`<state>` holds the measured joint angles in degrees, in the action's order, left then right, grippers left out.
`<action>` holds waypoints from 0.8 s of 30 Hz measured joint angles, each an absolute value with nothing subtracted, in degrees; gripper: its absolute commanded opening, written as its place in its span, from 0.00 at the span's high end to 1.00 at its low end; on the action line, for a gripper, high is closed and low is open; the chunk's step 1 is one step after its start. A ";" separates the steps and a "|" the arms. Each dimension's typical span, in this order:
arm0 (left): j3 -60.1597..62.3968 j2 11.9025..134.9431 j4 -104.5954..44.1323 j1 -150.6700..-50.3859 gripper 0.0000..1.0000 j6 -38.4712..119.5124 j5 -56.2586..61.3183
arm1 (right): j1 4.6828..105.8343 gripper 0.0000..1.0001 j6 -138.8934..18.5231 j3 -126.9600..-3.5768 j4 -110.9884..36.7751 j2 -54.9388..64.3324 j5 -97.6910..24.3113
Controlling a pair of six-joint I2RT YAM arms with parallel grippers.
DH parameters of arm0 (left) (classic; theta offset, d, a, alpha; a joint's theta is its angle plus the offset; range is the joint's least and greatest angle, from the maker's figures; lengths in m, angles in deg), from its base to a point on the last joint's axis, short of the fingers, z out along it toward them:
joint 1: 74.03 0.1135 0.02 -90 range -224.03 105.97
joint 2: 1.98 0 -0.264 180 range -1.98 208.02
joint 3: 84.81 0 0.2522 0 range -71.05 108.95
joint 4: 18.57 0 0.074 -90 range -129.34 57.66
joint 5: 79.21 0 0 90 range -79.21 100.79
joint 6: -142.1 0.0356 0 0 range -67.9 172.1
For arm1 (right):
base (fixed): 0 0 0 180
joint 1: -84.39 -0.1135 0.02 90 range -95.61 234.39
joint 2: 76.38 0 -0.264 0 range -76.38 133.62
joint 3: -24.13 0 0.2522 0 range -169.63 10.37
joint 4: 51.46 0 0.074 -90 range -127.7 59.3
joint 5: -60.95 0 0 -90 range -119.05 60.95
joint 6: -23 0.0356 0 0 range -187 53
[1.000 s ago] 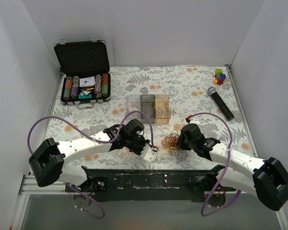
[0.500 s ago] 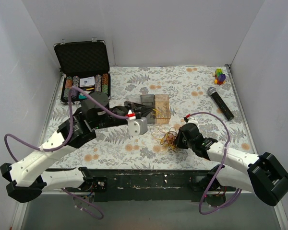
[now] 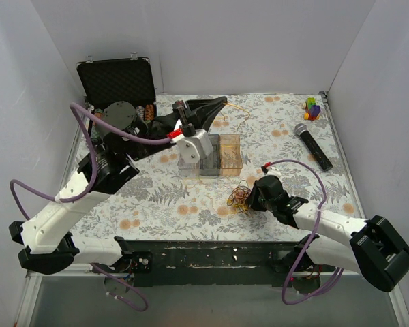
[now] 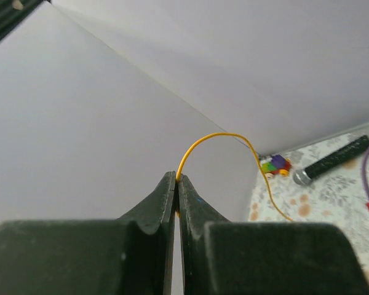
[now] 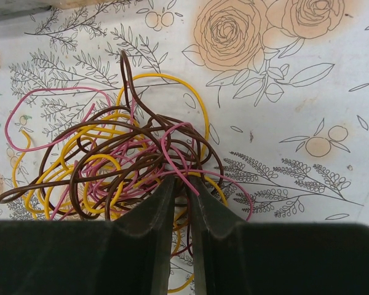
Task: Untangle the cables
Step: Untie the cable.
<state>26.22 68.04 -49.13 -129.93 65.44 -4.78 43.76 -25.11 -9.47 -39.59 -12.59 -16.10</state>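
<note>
The cables [image 3: 241, 198] can be found on the floral bench [image 3: 157, 197], just in front of the clear three-slot box [image 3: 211, 155] and a bit toward its right end. It's a messy knot of yellow, pink and brown strands, best seen from the right wrist camera [image 5: 111, 166]. The right end effector [image 3: 249, 197] is parked there too, in front of the box. Its jaws are squeezed nearly together, with a few pink and brown strands pinched between them. The left end effector [image 3: 223, 101] is held up in the air behind the box, closed all the way, and one yellow wire [image 4: 221, 134] is clamped right at its tips. That wire is arched over and bent back down toward the box's right side. Where it ends can't really be made out.
</note>
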 measured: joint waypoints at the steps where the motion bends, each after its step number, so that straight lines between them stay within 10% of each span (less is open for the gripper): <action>1: 26.44 68.34 -47.76 -129.93 1.00 66.41 -4.54 | 43.74 0.77 -25.09 -9.40 -39.61 -12.68 -16.10; 24: 0.32 71.75 -18.84 -123.96 1.00 72.37 9.95 | 43.22 0.78 -24.72 -7.79 -38.76 -15.50 -16.12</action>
